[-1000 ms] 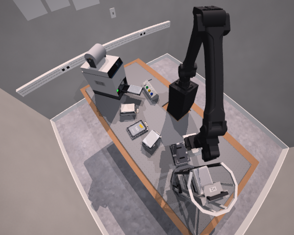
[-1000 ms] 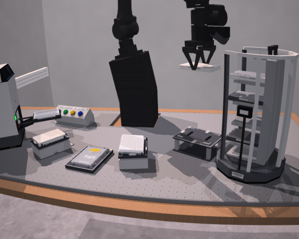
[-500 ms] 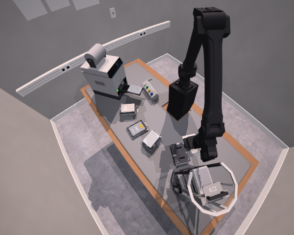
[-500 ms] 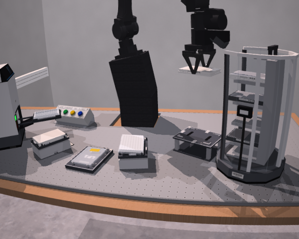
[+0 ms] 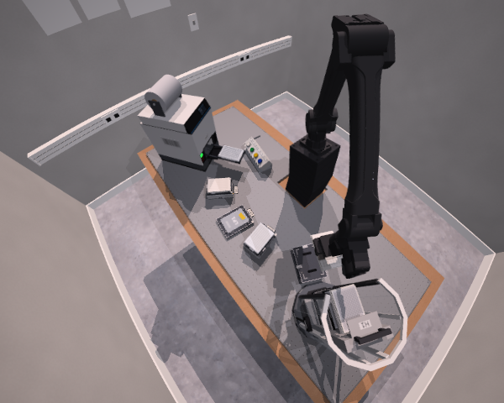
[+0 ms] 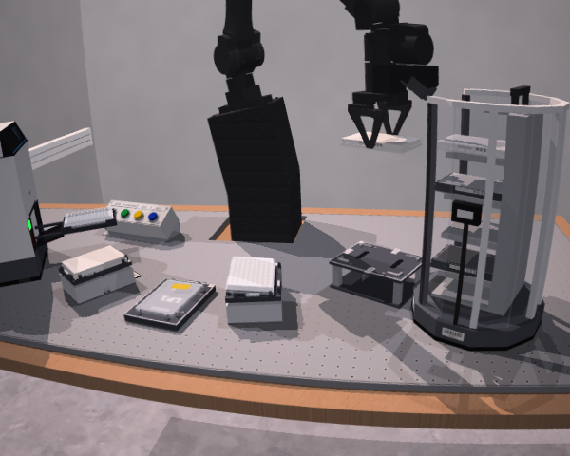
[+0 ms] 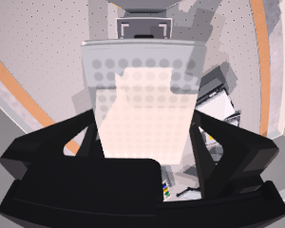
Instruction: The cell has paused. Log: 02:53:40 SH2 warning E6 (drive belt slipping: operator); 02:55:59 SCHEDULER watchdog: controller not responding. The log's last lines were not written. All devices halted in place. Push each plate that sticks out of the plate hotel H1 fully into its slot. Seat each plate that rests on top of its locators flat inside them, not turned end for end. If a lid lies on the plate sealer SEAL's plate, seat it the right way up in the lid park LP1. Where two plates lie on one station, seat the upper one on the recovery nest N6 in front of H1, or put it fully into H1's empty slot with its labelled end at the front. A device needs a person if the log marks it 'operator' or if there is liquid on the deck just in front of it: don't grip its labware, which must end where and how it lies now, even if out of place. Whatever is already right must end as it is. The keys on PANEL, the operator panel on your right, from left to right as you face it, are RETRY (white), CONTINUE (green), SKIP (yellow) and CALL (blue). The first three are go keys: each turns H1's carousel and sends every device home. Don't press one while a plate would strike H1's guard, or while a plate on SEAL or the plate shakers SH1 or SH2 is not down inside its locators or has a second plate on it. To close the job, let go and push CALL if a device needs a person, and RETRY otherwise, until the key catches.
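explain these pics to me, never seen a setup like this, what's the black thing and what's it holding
The black thing is a single robot arm on a lab bench. One picture looks down from above, one looks across from the bench's front, and one is taken from the arm's wrist, looking past its gripper. The gripper holds a flat well plate in the air, above a dark empty nest and beside the tall round plate tower. Also on the bench are a white sealer machine with a plate on its tray, a key panel, two small shaker blocks carrying plates, and a flat lid park.
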Available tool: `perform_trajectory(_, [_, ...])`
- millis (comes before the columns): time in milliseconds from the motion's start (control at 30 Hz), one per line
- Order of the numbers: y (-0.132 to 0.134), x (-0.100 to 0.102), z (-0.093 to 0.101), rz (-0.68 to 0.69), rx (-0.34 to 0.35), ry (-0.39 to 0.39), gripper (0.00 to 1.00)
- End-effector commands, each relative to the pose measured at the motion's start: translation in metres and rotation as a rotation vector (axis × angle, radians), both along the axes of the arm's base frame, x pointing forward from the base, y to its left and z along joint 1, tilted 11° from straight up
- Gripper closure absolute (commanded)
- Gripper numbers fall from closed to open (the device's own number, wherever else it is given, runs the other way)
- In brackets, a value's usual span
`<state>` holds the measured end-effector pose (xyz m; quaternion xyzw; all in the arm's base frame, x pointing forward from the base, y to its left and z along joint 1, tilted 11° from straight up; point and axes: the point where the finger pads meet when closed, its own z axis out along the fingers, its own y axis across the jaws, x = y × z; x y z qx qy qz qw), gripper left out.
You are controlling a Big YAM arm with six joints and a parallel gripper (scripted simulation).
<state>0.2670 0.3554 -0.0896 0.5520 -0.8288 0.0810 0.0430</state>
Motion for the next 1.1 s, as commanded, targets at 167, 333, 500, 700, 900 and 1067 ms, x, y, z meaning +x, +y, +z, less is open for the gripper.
perform_trajectory(167, [-0.001, 0.007, -0.011, -0.004, 0.004, -0.004, 0.16])
perform_trajectory(333, [-0.002, 0.007, -0.016, -0.002, 0.004, -0.004, 0.16])
perform_trajectory(500, [-0.006, 0.006, -0.022, -0.004, 0.0, -0.002, 0.16])
perform_trajectory(700, [0.003, 0.011, -0.022, -0.001, 0.016, -0.013, 0.16])
perform_trajectory(900, [-0.008, 0.006, -0.032, -0.004, -0.001, -0.001, 0.16])
perform_trajectory(1067, [-0.008, 0.006, -0.036, -0.003, -0.001, -0.001, 0.16])
